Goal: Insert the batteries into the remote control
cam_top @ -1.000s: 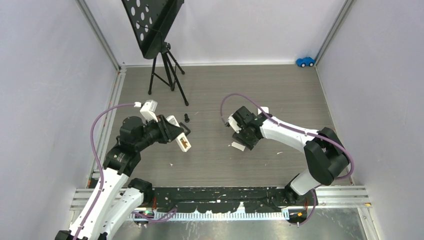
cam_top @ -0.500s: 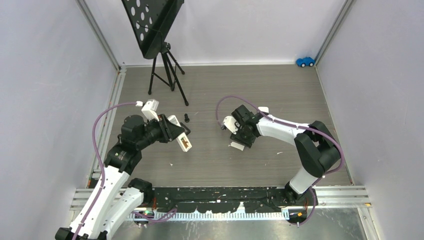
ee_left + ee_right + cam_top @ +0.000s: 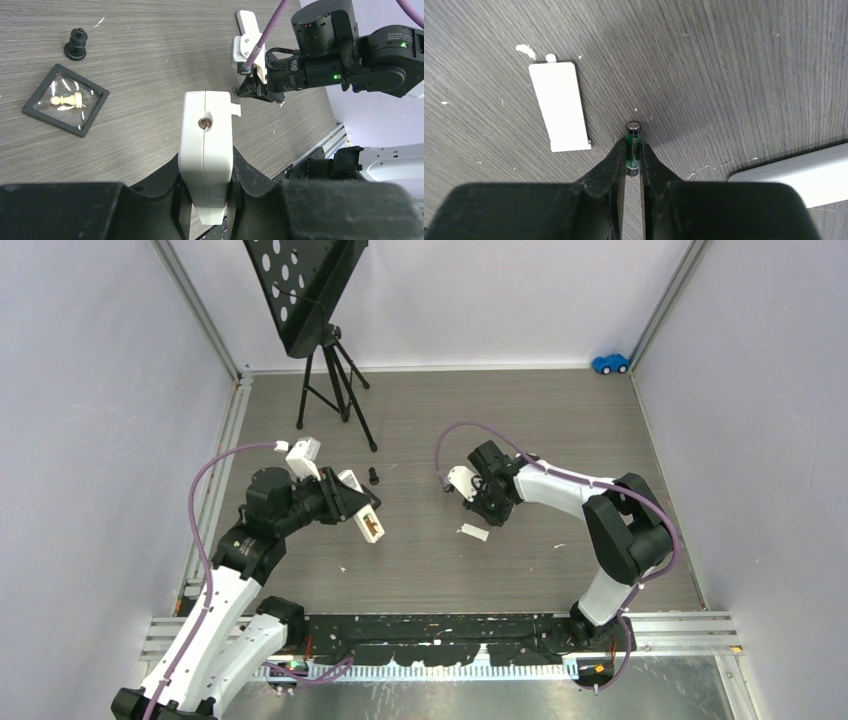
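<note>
Top view, left arm: it rises from its base at 7 o'clock, elbow bent, forearm running toward 1 o'clock. The left gripper (image 3: 352,508) sits left of the table (image 3: 560,430) centre, fingers pressed onto the white remote control (image 3: 369,523), which sticks out toward 4 o'clock.

Right arm: base at 5 o'clock, upper link folded back, forearm reaching toward 9 o'clock and pitched down. The right gripper (image 3: 489,508) is low over the boards near mid-table, well apart from the remote. A white battery cover (image 3: 474,532) lies just at its 7 o'clock.

Left wrist view adds the grip: the remote control (image 3: 206,150) stands on edge between the two fingers of the left gripper (image 3: 206,176), with a screw on its end face. At 10 o'clock a black pawn (image 3: 76,44) is on the boards, and below it is a square black tray (image 3: 35,111) holding a white pawn (image 3: 66,99) (neither reads clearly from above).

Right wrist view alone shows the cell: the right gripper (image 3: 633,156) pinches a green-wrapped battery (image 3: 633,142) lying on the table, metal cap toward 12 o'clock. The battery cover (image 3: 559,106) lies flat at its 10 o'clock, not touching.
</note>
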`<state>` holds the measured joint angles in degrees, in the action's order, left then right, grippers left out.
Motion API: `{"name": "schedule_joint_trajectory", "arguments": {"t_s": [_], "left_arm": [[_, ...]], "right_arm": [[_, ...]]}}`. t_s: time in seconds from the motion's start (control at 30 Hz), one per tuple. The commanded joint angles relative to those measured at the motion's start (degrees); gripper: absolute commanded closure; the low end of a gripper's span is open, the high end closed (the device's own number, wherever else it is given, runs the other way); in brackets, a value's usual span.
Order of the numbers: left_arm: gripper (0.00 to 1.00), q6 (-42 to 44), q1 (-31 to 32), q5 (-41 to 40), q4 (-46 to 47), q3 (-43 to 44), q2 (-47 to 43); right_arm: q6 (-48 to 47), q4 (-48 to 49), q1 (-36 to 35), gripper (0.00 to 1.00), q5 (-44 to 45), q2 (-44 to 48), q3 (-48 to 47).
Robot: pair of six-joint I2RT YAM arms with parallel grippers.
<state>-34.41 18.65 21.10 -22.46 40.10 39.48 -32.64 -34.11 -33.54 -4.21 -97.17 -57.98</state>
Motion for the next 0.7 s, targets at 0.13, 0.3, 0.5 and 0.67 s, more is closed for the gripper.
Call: {"name": "schedule_joint_trajectory", "arguments": {"t_s": [0.13,0.3,0.5,0.67], "left_arm": [[1.0,-1.0,0.1,2.9,4.9,2.4,2.1],[1.0,-4.9,0.1,8.8,8.8,1.3,6.6],[1.0,-13.2,0.1,19.2,19.7,-0.7,14.3],[1.0,-24.3,1.2,23.6,36.7,-3.9,21.4]], "right_arm": [[3.8,1.8,1.4,0.88,-0.8,1.1,-1.7],[10.8,5.0,1.4,0.93,-0.1,5.8,-2.6],[22.1,8.2,1.2,0.97,-6.0,16.3,-1.0],[46.7,9.2,1.0,1.0,5.2,25.0,-3.0]]}}
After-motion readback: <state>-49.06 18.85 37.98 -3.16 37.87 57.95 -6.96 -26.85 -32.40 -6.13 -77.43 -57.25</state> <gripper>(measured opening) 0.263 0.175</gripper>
